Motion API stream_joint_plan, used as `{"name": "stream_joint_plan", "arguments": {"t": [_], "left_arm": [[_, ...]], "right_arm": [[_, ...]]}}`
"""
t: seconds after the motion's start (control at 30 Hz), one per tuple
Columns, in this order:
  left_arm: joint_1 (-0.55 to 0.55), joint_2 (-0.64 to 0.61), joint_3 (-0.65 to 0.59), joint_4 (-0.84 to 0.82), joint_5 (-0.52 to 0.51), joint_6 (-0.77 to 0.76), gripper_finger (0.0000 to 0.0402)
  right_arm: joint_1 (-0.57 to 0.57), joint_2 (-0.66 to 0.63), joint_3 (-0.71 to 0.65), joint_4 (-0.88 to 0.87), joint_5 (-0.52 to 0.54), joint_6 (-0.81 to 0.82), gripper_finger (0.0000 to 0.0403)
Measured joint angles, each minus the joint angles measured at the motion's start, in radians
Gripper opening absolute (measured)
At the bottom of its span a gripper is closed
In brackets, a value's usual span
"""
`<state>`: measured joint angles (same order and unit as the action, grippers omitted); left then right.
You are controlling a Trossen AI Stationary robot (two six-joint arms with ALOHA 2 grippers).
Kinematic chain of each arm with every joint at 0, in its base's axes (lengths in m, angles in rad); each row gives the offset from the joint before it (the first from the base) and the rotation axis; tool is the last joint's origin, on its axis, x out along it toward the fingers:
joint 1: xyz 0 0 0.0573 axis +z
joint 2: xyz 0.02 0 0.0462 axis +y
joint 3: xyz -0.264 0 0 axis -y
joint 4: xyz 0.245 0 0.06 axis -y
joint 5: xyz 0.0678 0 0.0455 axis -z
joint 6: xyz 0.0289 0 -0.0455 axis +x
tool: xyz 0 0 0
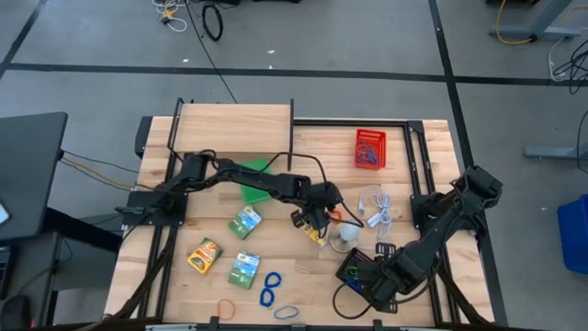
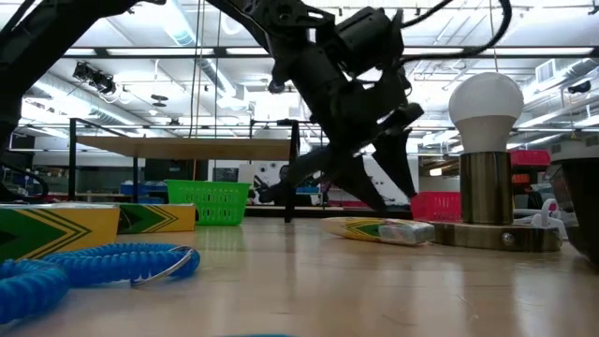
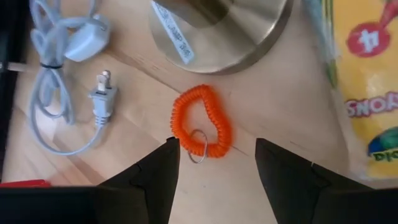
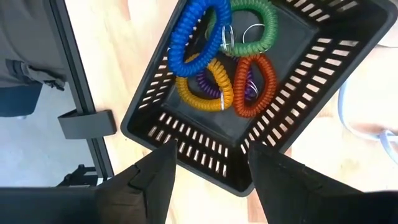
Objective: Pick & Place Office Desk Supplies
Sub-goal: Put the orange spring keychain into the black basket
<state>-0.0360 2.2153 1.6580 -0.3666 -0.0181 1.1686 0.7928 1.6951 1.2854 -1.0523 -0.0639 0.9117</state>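
Observation:
My left gripper [image 3: 214,165] is open and points down beside the white ball lamp [image 1: 344,237]. Its fingers stand on either side of the near end of an orange coil loop [image 3: 202,121] with a metal ring, which lies flat on the table. A yellow printed packet [image 3: 367,93] lies close by. My right gripper [image 4: 208,168] is open above the rim of the black mesh basket [image 4: 186,146], which holds blue [image 4: 189,37], green, yellow, orange-red and purple loops. More packets [image 1: 245,222] and blue loops [image 1: 269,290] lie toward the table's near left.
The lamp's round metal base [image 3: 217,31] and its white cord with plug [image 3: 68,74] lie right beside the orange loop. A red basket [image 1: 370,149] stands at the far right. A green basket [image 1: 257,179] sits partly under the left arm. Black frame rails line the table.

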Motion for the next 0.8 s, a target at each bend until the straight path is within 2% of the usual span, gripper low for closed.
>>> {"name": "stream_joint_plan", "arguments": {"t": [0.1,0.43,0.6,0.8], "left_arm": [[-0.002,0.038,0.045,0.001,0.014,0.014,0.0214],[0.009,0.211,0.314,-0.223,0.014,0.046,0.0214],[0.029,0.222,0.341,-0.279,0.062,0.016,0.0200],[0.031,0.221,0.343,-0.359,0.077,-0.034,0.0155]], "right_arm": [[-0.007,0.000,0.000,-0.003,-0.016,0.000,0.0208],[-0.018,0.000,0.000,-0.006,-0.034,0.017,0.0208],[-0.017,0.000,0.000,0.003,-0.042,0.019,0.0208],[-0.017,0.000,0.000,0.002,-0.047,0.015,0.0208]]}}
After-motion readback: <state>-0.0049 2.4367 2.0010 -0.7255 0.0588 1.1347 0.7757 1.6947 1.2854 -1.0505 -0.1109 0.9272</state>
